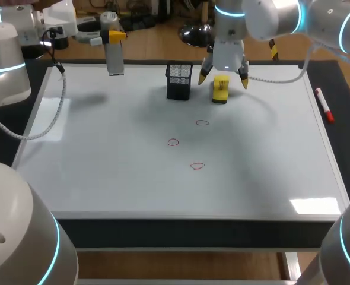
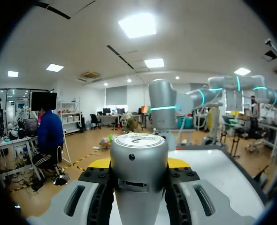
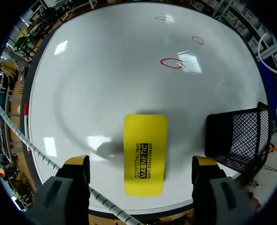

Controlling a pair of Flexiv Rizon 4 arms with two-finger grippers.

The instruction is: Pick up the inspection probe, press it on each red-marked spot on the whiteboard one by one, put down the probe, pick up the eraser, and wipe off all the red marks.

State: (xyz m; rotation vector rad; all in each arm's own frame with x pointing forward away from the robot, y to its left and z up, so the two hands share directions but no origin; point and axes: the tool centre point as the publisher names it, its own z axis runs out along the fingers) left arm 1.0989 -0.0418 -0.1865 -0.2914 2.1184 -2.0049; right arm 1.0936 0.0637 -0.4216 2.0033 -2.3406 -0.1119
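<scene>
Red marks, three small hand-drawn circles, sit near the middle of the whiteboard [image 1: 104, 166]: the nearest one [image 1: 197, 166] lies closest to the front edge, a second [image 1: 173, 142] is just behind it and a little to the left, and a third [image 1: 203, 123] is farther back towards the far edge. All three are unwiped.

Behind them, near the middle of the far edge, the right gripper [image 1: 223, 80] hangs directly over a yellow eraser [image 1: 220, 89]. Its fingers are spread wide, one yellow tip off each long side of the eraser and neither touching it. The eraser lies flat on the whiteboard, its length running front to back. Just beside it, on the left, stands a black mesh basket [image 1: 179, 81], upright and apart from the eraser.

At the far-left part of the whiteboard, the left gripper [image 1: 114, 35] grips the probe [image 1: 114, 56], a silver cylinder, near its top, with a finger closed against each side. The probe hangs upright, its lower end at the far edge of the whiteboard; it hangs well clear of the surface.

Along the right edge, towards the far corner, lies a red-capped marker [image 1: 324, 105], well apart from both grippers.
</scene>
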